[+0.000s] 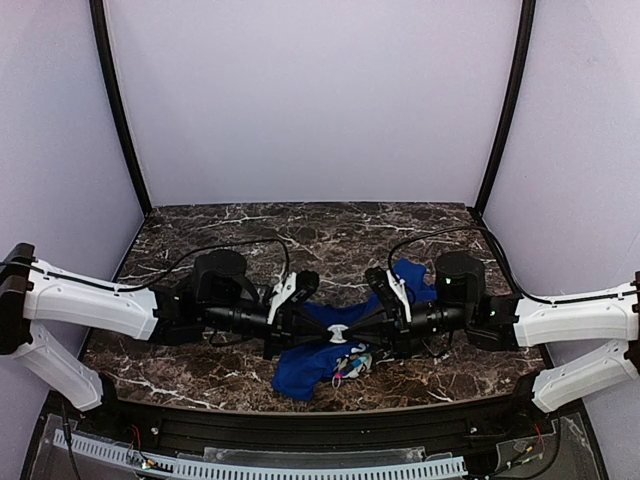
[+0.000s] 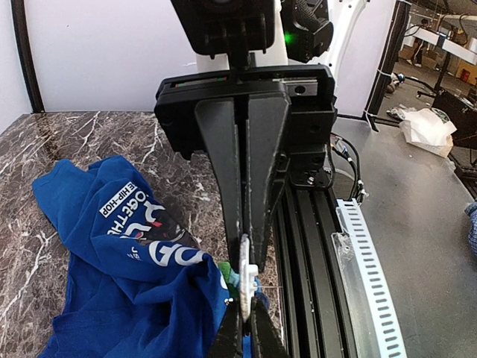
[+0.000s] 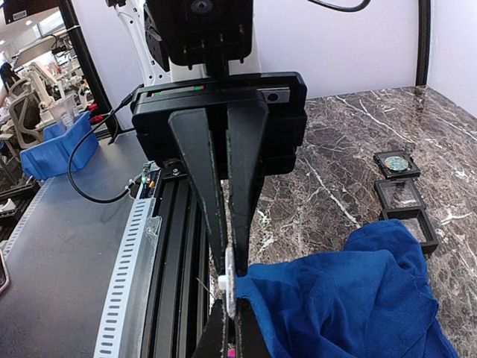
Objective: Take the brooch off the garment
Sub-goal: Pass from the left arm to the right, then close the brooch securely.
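Showing edge-on as a pale disc with a sliver of green on the side facing the back edge, the brooch [image 2: 245, 270] hangs just above the middle of the front edge of the marble worktop [image 1: 250, 230], caught from both ends. The left gripper [image 1: 322, 330] and the right gripper [image 1: 352, 331] meet there tip to tip, each with its jaws drawn almost together on the disc. How much cloth either pinch also traps is hidden. That opposed hold looks meant to let one side steady the pin while the other works it loose. The blue shirt [image 2: 112, 298] is gathered up to the pinch point and drapes away toward the back edge with its white print facing up, so the fabric around the pin is lifted off the marble. Three small square trays [image 3: 403, 195] sit on bare marble beyond the cloth, probably there to take the freed pin.
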`<action>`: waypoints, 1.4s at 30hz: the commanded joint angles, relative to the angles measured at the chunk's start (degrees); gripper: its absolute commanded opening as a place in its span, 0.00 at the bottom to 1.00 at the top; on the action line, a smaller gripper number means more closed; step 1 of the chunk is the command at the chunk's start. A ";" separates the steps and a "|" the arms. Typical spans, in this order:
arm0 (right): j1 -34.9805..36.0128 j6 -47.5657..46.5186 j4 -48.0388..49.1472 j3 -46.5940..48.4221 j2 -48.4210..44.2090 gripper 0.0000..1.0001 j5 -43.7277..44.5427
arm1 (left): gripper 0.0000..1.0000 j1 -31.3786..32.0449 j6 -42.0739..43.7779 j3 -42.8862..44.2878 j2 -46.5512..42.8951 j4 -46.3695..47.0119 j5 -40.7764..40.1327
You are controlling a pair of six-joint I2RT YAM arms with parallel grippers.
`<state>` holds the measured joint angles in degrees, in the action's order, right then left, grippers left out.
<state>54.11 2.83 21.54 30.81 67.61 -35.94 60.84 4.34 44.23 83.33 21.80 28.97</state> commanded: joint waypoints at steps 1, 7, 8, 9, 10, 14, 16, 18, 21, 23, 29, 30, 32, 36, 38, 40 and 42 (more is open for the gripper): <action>0.74 -0.23 1.56 1.21 -0.77 0.00 0.35 | 0.01 -0.37 0.81 1.07 0.60 -1.11 1.01; 0.76 -0.26 1.52 1.08 -0.69 0.07 1.07 | 0.01 -0.36 -0.48 0.52 1.04 1.34 1.20; 0.74 -0.36 1.52 0.95 -0.79 0.14 1.24 | 0.01 -0.43 -0.78 0.25 1.00 1.72 0.76; 0.75 -0.44 1.57 0.78 -0.95 0.21 1.50 | 0.01 -0.61 -1.52 0.07 0.92 2.58 0.15; 0.75 -0.55 1.65 0.56 -1.05 0.27 1.78 | 0.01 -0.75 -1.92 -0.33 0.81 2.96 -0.17; 0.80 -0.76 2.22 -0.59 -1.79 0.46 2.76 | 0.01 -2.32 -5.51 -2.12 -0.39 6.37 -0.60; 0.82 -0.74 2.75 -1.18 -2.11 0.51 3.24 | 0.01 -3.01 -7.11 -2.76 -0.92 7.69 0.29; 0.89 -0.59 3.11 -1.49 -2.01 0.54 4.62 | 0.01 -3.50 -8.01 -3.23 -1.39 8.64 1.28; 1.06 -0.37 3.88 -1.50 -1.07 0.55 6.21 | 0.01 -3.84 -8.92 -3.54 -1.68 9.59 2.68; 1.32 -0.29 4.73 -1.31 -0.19 0.55 6.71 | 0.01 -3.90 -9.12 -3.72 -1.80 9.96 3.43; 1.97 -0.68 6.14 -0.72 2.03 0.62 10.24 | 0.01 -4.03 -9.35 -3.80 -1.94 10.62 6.61; 2.04 -0.65 6.22 -0.45 2.42 0.62 10.53 | 0.01 -4.00 -9.30 -3.84 -2.01 10.52 6.69; 2.26 -0.74 6.33 -0.02 3.42 0.62 10.94 | 0.01 -4.06 -9.20 -3.80 -1.98 10.34 6.79; 2.82 -0.83 6.66 0.75 4.80 0.59 11.44 | 0.01 -4.04 -9.11 -3.75 -1.95 10.27 7.00; 2.97 -0.67 7.29 0.89 5.13 0.57 11.57 | 0.01 -4.04 -9.06 -3.72 -1.94 10.12 7.10; 3.09 -0.40 8.13 0.87 5.25 0.56 11.17 | 0.01 -3.99 -9.00 -3.71 -1.88 10.03 7.13; 3.19 -0.23 8.92 0.85 5.20 0.55 10.61 | 0.01 -4.01 -8.94 -3.63 -1.81 9.88 7.05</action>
<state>56.51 2.20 26.22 30.22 72.53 -25.43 57.10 -4.58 41.47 83.44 30.96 35.16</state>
